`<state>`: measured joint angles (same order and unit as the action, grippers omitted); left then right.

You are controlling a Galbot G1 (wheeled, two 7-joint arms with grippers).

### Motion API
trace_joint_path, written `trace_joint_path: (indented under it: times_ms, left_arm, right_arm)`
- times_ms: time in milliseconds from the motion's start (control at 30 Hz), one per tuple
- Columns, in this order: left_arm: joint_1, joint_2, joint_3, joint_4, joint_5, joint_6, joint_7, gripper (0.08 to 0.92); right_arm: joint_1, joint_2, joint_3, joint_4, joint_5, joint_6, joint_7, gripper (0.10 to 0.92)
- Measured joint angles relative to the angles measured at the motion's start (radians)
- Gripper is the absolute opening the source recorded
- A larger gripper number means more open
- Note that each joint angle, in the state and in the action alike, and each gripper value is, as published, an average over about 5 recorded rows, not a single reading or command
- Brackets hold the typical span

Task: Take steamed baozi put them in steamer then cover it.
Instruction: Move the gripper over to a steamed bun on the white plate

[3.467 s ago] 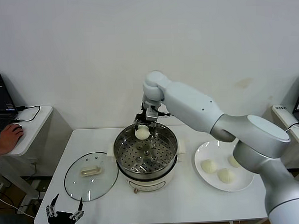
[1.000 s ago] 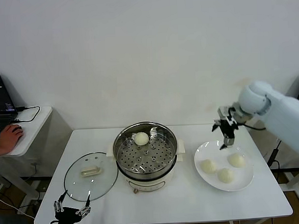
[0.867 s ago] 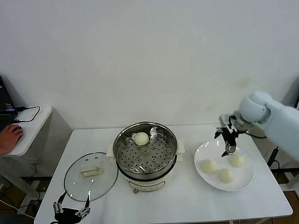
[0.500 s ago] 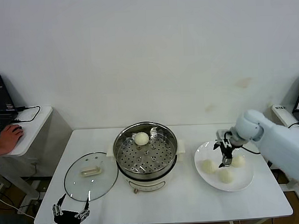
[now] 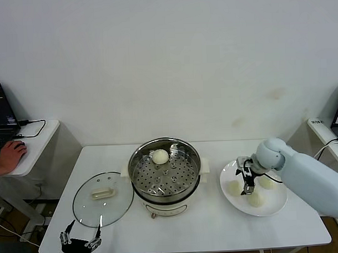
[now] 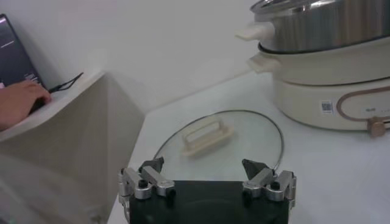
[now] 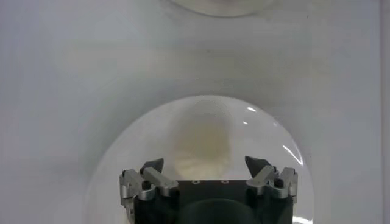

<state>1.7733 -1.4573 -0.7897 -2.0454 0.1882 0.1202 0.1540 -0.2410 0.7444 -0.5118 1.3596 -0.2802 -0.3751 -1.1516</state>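
The steel steamer point(image 5: 165, 176) stands mid-table on its cream base, with one baozi point(image 5: 160, 156) on the far side of its perforated tray. Three more baozi point(image 5: 234, 187) point(image 5: 255, 199) point(image 5: 267, 182) lie on a white plate point(image 5: 271, 209) to its right. My right gripper point(image 5: 247, 186) hangs open low over the plate, among the buns. In the right wrist view a cream baozi point(image 7: 201, 141) lies below the open right gripper point(image 7: 204, 164). The glass cover point(image 5: 102, 200) lies flat left of the steamer. My left gripper point(image 5: 79, 241) waits open at the front-left table edge, facing the cover point(image 6: 225, 139).
A side table at the far left carries a laptop point(image 5: 1, 113), and a person's hand point(image 5: 10, 153) rests on it. The steamer's cream base point(image 6: 329, 85) rises beyond the cover in the left wrist view. A wall stands close behind the table.
My right arm has swung right and down from above the steamer, so its open gripper is now low over the buns. The left gripper stays put.
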Motion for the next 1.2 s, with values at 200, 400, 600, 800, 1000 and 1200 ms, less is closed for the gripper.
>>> trace_joint_path:
  times_ms: [200,400,600,800,1000,1200]
  left_arm:
    - [-0.001,0.000,0.001,0.006,0.000,0.000,0.000,0.823]
    - [-0.004,-0.002,0.001,0.011,0.001,0.000,0.000,0.823]
    - [-0.005,-0.004,0.003,0.019,0.009,-0.001,-0.001,0.823]
    - [-0.002,-0.005,0.004,0.020,0.012,-0.003,-0.004,0.823]
    - [0.001,-0.007,0.007,0.019,0.016,-0.004,-0.005,0.823]
    - [0.003,-0.008,0.008,0.017,0.018,-0.004,-0.005,0.823]
  right_arm:
    - [-0.005,0.020,0.004,-0.024,-0.014,0.003,0.003,0.823]
    - [-0.010,0.028,0.005,-0.039,-0.022,0.003,0.003,0.823]
    - [-0.014,0.039,0.007,-0.058,-0.022,0.000,0.009,0.822]
    - [-0.016,0.041,0.008,-0.069,-0.020,-0.001,0.014,0.820]
    - [-0.019,0.040,0.010,-0.073,-0.019,-0.003,0.013,0.772]
    - [-0.022,0.039,0.016,-0.078,-0.022,-0.004,0.008,0.688]
